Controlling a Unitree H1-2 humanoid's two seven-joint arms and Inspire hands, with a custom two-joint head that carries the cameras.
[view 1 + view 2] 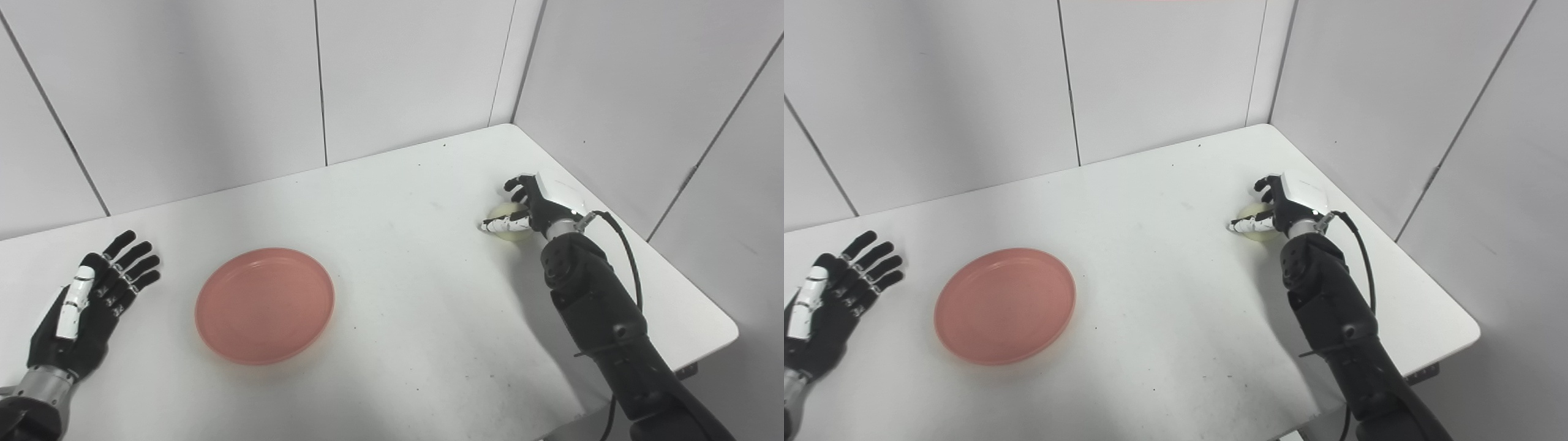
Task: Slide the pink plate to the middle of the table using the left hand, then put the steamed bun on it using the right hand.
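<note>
The pink plate [264, 304] lies flat on the white table [392, 202], left of centre. My left hand [92, 297] rests palm up to the plate's left, open with fingers spread, a clear gap from the rim. Far to the right, near the table's right edge, the pale round steamed bun [508, 222] sits on the tabletop. My right hand [531, 208] is wrapped around the bun, thumb in front and fingers curled over the back. The bun looks to be still on the table surface.
White wall panels [392, 73] close in the table at the back and on the right. The table's right edge [692, 275] runs just beside my right arm. A black cable [625, 245] loops off the right wrist.
</note>
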